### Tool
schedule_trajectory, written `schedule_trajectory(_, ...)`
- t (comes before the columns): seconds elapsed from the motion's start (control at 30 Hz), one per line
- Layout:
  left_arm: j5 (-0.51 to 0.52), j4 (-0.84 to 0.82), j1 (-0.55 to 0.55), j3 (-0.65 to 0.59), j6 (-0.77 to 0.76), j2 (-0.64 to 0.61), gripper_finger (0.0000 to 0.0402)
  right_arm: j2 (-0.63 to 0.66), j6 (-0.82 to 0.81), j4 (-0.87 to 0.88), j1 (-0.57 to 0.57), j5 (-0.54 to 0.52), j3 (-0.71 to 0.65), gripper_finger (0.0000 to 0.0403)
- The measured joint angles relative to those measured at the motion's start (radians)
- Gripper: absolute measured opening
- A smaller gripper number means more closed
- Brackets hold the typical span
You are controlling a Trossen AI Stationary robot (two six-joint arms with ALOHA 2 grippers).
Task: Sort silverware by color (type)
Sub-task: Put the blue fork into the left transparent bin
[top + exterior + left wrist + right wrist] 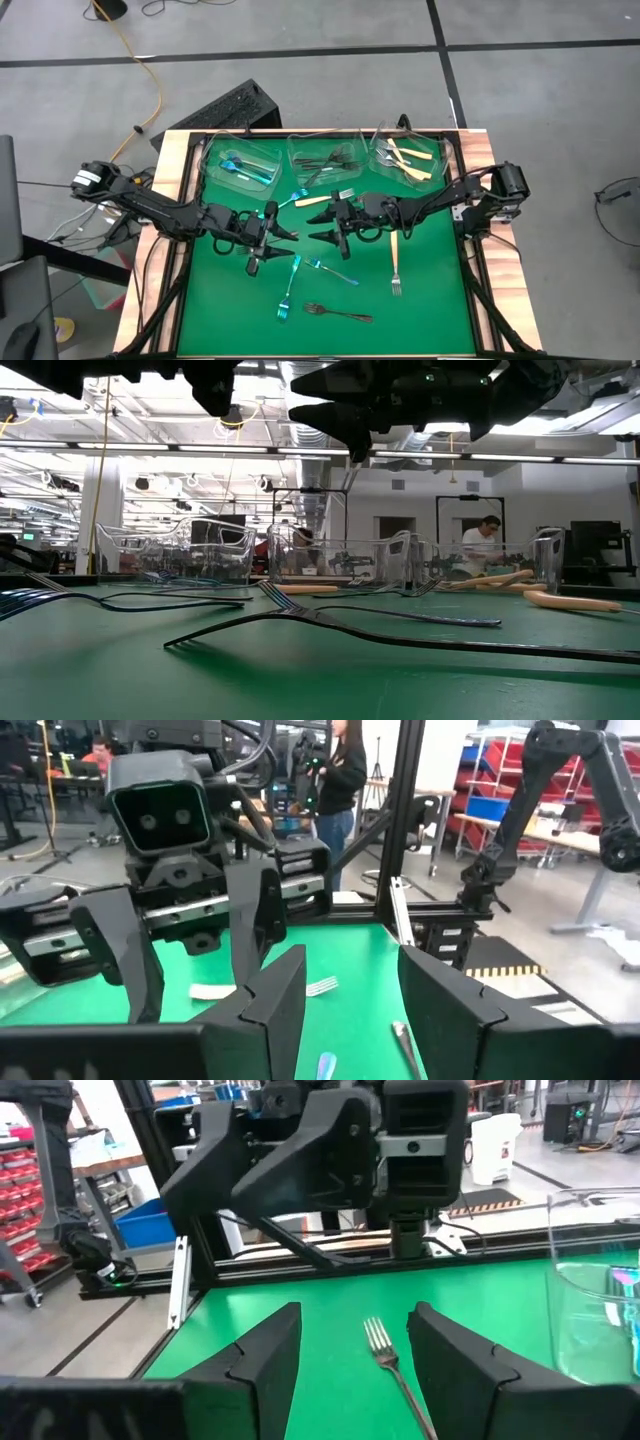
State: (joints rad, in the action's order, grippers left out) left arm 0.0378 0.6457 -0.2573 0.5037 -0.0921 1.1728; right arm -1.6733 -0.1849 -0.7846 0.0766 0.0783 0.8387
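Forks lie loose on the green mat [430, 310], and I take them nearest first. At six o'clock of the mat, closest to me, a dark fork [337, 313] lies with its long axis running nine to three, tines toward nine. Just beyond it a blue fork [287, 290] runs roughly six to twelve, and another blue fork [333, 271] lies aslant beside it. At about four o'clock of centre, a cream-handled fork [395, 264] lies with its tines pointing to six.

They look thin, stiff and light, with slick metal that could skate out of a pinch. I judge the best hold is across the handle near its middle, jaws square to the long axis.

Mid-mat, both arms hover above the surface, facing each other. The left gripper [284, 233] has its fingers spread and carries nothing; the right gripper [322, 225] is likewise parted and empty. Between them and the far edge lie a blue fork [291, 198] and a cream fork [324, 198].

At twelve o'clock stand three clear tubs: the left tub [212, 160] holds blue forks, the middle tub [300, 147] dark ones, the right tub [440, 150] cream ones.
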Motion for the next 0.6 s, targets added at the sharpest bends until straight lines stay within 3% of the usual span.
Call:
schedule_trajectory(0.3,0.083,-0.18,0.014,0.003,-0.087,-0.003,0.0144,0.0,-0.034,0.04,0.001,0.0,0.0,0.0205)
schedule_trajectory(0.6,0.141,-0.798,0.034,0.171,-0.212,-0.003,0.0144,0.0,-0.054,0.078,0.0,0.0,0.0,0.0205)
